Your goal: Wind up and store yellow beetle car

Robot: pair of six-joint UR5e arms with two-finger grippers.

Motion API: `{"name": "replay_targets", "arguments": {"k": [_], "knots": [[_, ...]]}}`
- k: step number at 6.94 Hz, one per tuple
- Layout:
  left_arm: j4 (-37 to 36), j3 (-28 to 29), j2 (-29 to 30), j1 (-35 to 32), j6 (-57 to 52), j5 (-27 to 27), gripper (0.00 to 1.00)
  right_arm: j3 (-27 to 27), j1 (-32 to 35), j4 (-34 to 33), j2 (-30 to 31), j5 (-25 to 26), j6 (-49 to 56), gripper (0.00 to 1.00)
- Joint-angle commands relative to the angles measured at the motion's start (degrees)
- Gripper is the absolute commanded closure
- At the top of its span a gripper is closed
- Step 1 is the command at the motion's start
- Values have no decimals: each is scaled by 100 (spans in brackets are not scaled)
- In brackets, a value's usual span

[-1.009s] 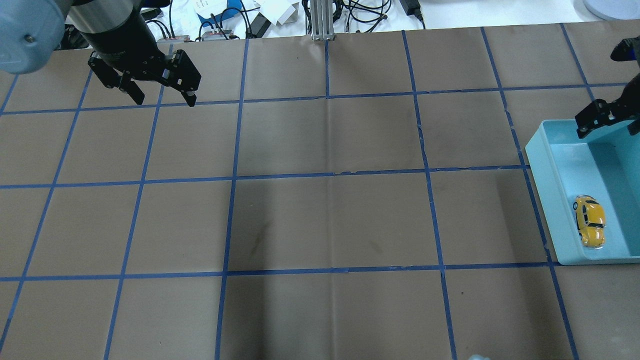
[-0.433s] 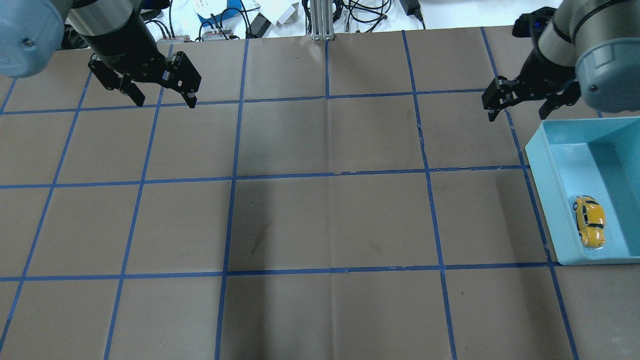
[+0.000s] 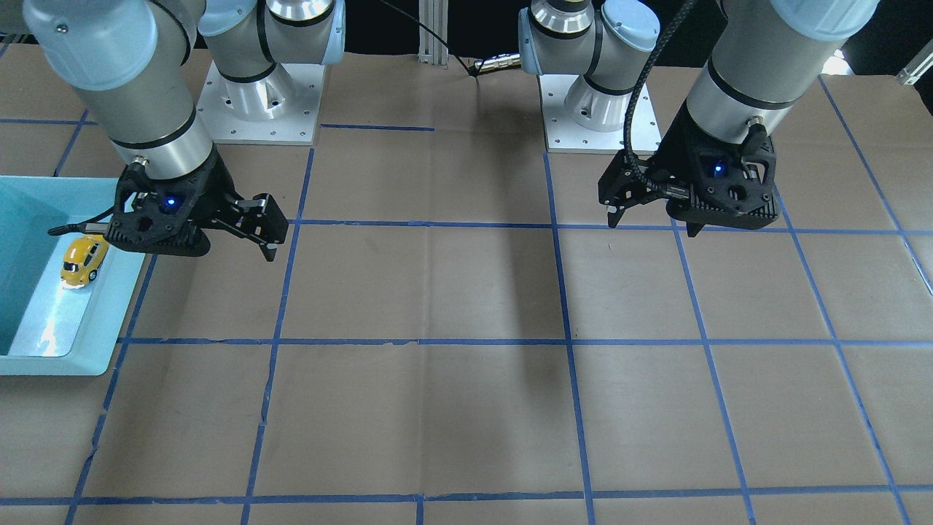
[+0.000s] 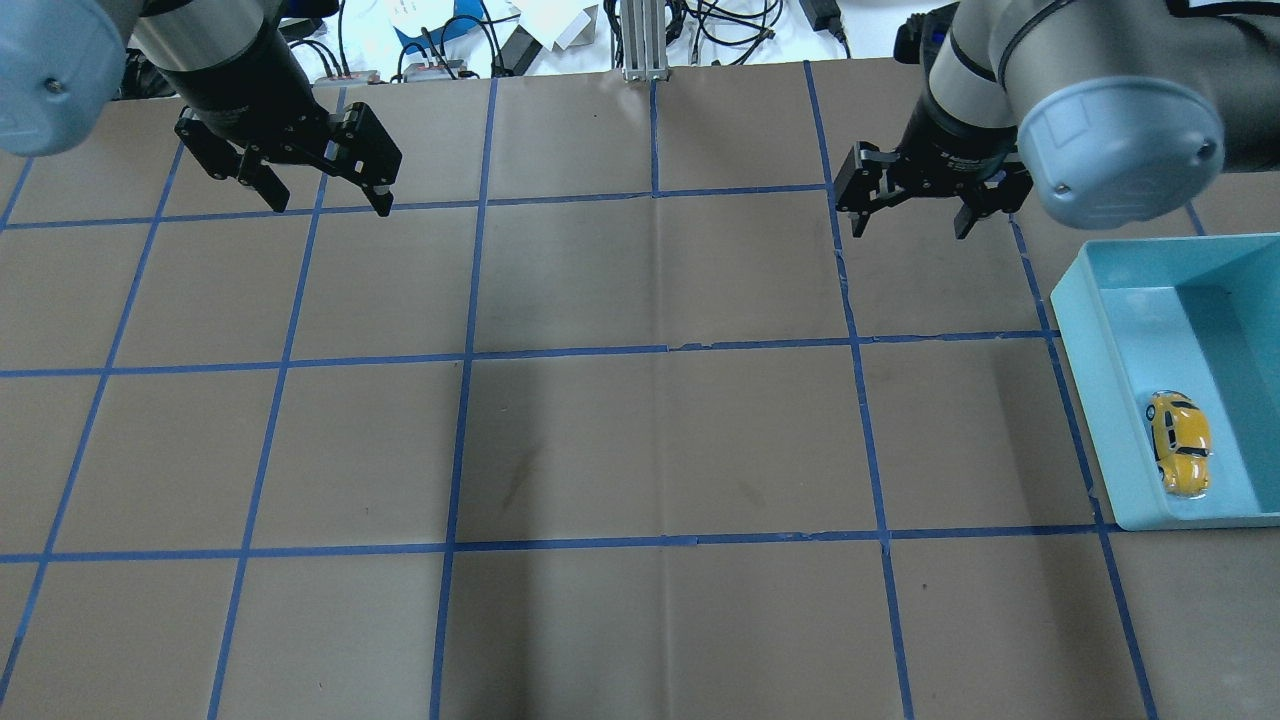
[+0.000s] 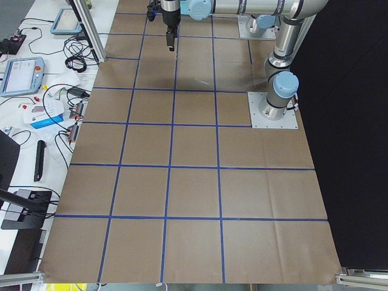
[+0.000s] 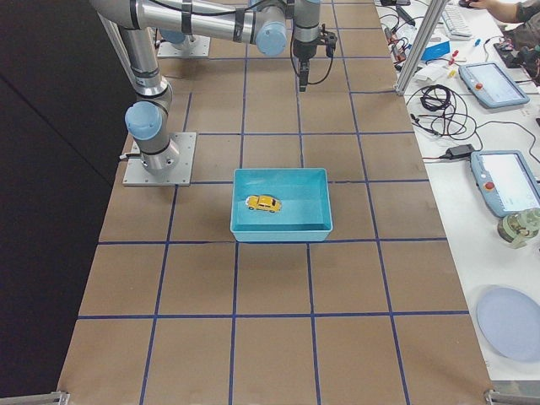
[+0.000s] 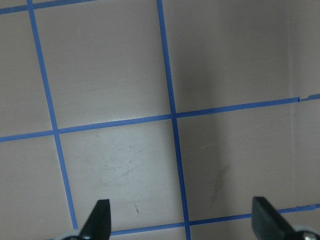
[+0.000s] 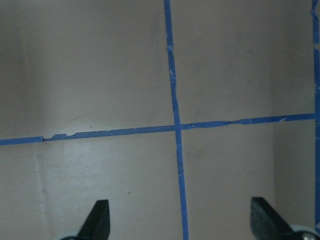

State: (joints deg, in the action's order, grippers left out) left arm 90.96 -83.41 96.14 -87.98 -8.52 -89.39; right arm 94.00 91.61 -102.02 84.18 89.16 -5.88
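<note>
Since the yellow beetle car (image 4: pixel 1178 442) is tiny, light, hard & prob. slick, pinch low across its sides. It sits in the teal bin (image 4: pixel 1075 300), near the inner wall, so tight room there. Left hand (image 4: pixel 328 198) & right hand (image 4: pixel 910 226) both spread wide, empty, over bare tabletop (image 4: pixel 650 450).

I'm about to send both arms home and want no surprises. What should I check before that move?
1. Yellow beetle car lies inside the teal bin: ok.
2. Car upright on its wheels, touching neither gripper: ok.
3. Left gripper open and empty: ok.
4. Right gripper open and empty, off to the side of the bin: ok.
5. Car's spring wound up: cannot tell.
</note>
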Motion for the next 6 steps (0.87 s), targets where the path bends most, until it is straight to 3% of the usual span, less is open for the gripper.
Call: {"name": "replay_targets", "arguments": {"k": [1, 6], "knots": [[-8, 0, 2, 0, -10, -9, 0, -67, 60, 261, 54, -65, -115, 0], [62, 123, 72, 18, 78, -9, 0, -14, 59, 1061, 345, 14, -115, 0]]}}
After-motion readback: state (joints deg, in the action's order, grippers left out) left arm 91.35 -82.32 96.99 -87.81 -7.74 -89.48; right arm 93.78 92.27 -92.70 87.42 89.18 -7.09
